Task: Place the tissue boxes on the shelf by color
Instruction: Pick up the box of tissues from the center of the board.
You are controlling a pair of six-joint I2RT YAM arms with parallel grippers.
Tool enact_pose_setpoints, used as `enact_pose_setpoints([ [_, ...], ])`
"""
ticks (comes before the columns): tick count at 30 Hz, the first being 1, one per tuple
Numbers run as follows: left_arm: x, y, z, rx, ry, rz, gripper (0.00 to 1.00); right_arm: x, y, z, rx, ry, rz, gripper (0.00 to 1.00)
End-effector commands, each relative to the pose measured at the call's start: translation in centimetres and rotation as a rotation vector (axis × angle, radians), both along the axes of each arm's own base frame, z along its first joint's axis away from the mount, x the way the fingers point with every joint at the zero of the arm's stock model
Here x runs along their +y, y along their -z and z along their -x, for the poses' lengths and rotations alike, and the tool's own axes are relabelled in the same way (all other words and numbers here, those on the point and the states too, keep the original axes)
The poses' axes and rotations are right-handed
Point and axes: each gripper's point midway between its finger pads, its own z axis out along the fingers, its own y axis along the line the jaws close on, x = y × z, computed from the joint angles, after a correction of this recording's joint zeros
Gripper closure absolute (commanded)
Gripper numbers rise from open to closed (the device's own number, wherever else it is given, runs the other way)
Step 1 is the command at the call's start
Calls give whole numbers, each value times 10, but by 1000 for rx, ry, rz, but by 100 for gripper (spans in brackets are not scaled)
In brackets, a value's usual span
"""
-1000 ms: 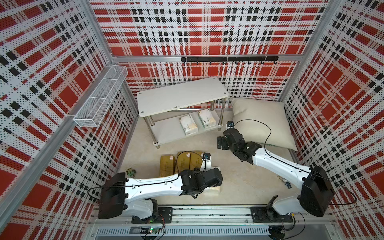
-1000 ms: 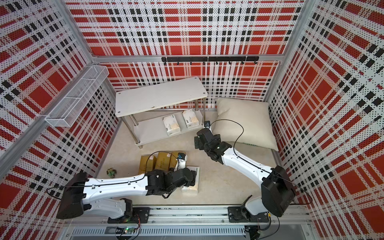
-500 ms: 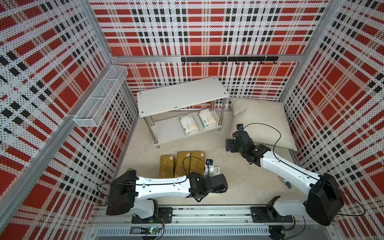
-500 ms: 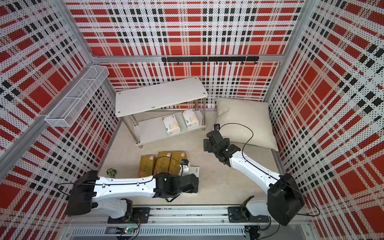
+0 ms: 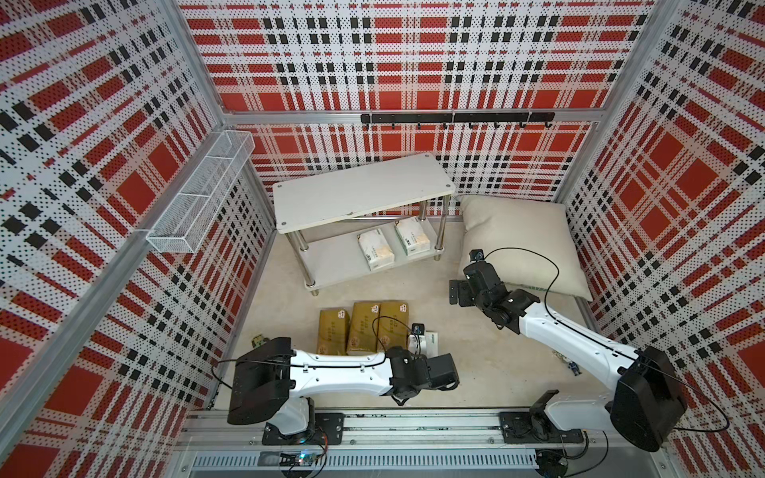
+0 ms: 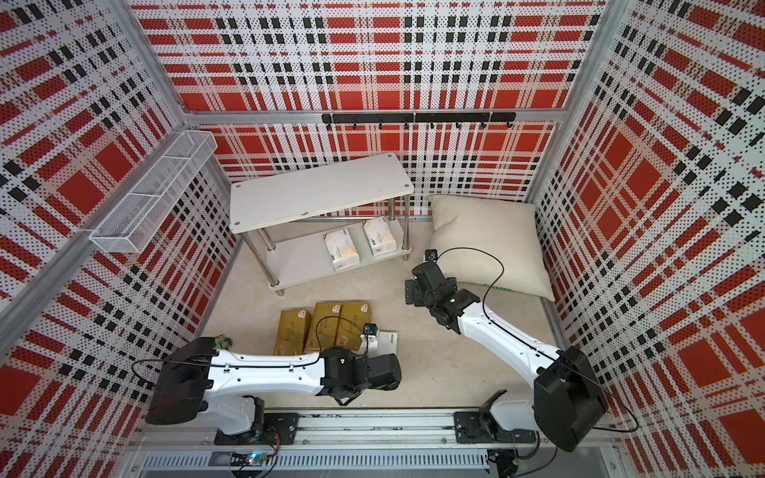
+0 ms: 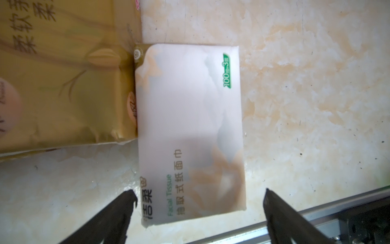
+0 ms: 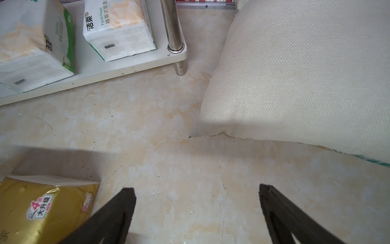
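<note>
White packs (image 5: 374, 249) are sitting two on the shelf's (image 5: 331, 265) lower board; a third (image 7: 190, 131) and three gold ones (image 5: 362, 327) are waiting on the floor. Both claws, left (image 7: 198, 202) and right (image 8: 196, 202), are gaping empty.

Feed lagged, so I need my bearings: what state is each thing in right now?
Left pincer: open, empty, over the floor white pack.
Right pincer: open, empty, above bare floor.
Floor white pack: lying flat, against a gold pack.
Gold packs: three, side by side on the floor.
Shelf: top board bare.
Shelved white packs: two on the lower board.
</note>
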Motion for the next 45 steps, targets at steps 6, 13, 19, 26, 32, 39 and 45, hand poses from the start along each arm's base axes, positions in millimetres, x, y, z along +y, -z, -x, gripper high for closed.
enact_pose_setpoints([
  [6,7,11,-6,-8,9,-53,1,4,-2,-2,-11,-5,-34,0],
  [13,4,13,-13,-14,16,-59,1,6,2,-4,-3,-5,-35,0],
  [19,-5,22,-9,-3,61,-90,1,6,7,-3,2,-4,-40,0],
  [26,-13,18,-10,-6,51,-63,1,6,14,-1,13,-2,-49,0],
  [32,-16,17,-9,7,47,-52,1,7,13,-1,9,-5,-57,0],
  [39,-17,32,-5,32,59,-94,1,7,17,0,12,-9,-56,0],
  [45,-14,39,-7,35,40,-111,1,9,19,-1,15,-18,-55,0],
])
